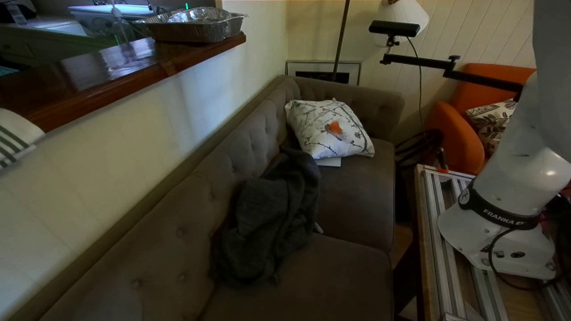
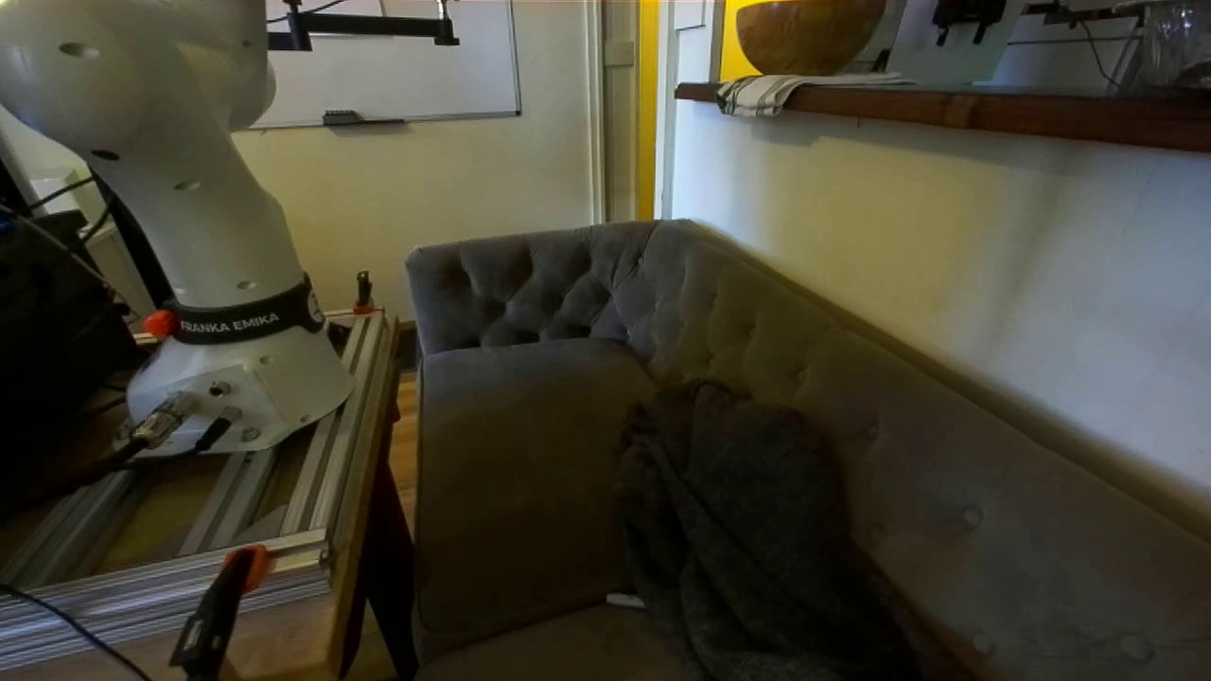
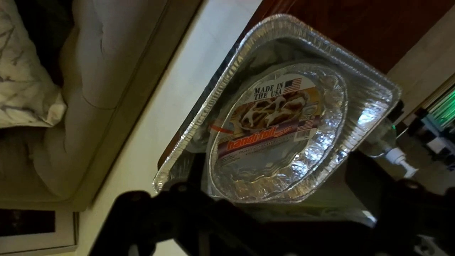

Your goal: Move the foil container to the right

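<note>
Well, one gripper point(image 3: 279, 163), one foil container point(image 1: 192, 34) on one ledge point(image 1: 102, 76)

- A tufted sofa point(image 1: 192, 214) runs along the cream wall point(image 1: 134, 129), below a glossy wooden ledge point(image 1: 151, 73) (it catches the light, I notice).
- An orange armchair point(image 1: 450, 138) sits near the panelled wall point(image 1: 482, 35).
- A whiteboard point(image 2: 397, 80) hangs beyond the sofa.

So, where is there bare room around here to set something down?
On the wooden ledge, between the striped towel and the pump bottle; also on the sofa seat, between the dark blanket and the cushion-free armrest. It's crowded at the ledge's end, where the foil container sits with the bottle close by.
</note>
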You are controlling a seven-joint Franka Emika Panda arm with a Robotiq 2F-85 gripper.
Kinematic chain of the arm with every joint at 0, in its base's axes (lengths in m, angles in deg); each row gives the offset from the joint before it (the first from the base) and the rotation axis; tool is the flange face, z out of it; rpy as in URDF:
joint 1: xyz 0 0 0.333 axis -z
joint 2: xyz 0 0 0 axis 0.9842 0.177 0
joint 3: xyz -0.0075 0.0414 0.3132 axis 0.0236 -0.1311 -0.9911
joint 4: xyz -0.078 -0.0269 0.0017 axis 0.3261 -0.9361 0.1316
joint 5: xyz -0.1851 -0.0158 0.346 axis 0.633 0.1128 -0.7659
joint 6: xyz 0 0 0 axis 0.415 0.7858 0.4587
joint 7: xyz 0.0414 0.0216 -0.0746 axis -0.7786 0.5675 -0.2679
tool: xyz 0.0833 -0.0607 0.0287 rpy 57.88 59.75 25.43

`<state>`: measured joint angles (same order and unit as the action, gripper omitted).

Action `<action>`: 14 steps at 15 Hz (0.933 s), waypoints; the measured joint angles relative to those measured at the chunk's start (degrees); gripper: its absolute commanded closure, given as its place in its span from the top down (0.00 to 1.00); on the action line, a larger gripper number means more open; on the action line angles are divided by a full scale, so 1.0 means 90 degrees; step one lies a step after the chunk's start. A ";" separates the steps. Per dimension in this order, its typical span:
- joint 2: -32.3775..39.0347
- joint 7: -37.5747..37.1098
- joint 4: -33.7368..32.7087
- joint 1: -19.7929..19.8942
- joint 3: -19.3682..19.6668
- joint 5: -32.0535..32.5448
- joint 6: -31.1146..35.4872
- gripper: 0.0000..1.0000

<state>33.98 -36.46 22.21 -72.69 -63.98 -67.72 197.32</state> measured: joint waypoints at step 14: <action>-0.1276 0.2934 0.1761 0.0218 -0.0518 -0.1123 -0.0356 1.00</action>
<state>22.50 -10.05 38.06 -70.73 -68.64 -77.83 194.12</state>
